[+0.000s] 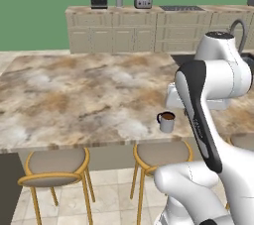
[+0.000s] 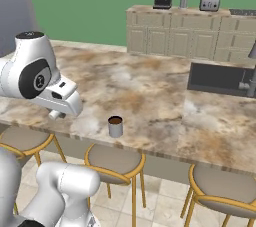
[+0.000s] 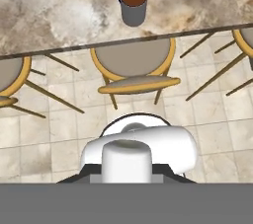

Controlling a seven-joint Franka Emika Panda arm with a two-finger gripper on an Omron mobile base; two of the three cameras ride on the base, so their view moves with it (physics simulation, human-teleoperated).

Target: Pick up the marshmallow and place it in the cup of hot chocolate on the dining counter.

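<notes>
Small white cylindrical marshmallow (image 3: pixel 126 160), pinched by its sides in our claw (image 3: pixel 126 176), we judge light and squashy; light-grey mug (image 3: pixel 133 8) lies ahead.

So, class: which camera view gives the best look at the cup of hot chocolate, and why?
The hand view: it looks down into the cup, showing the brown drink, the rim and the handle unobstructed. The left base view shows the cup small, from the side, beside the arm. The right base view shows it small, near the counter edge.
</notes>
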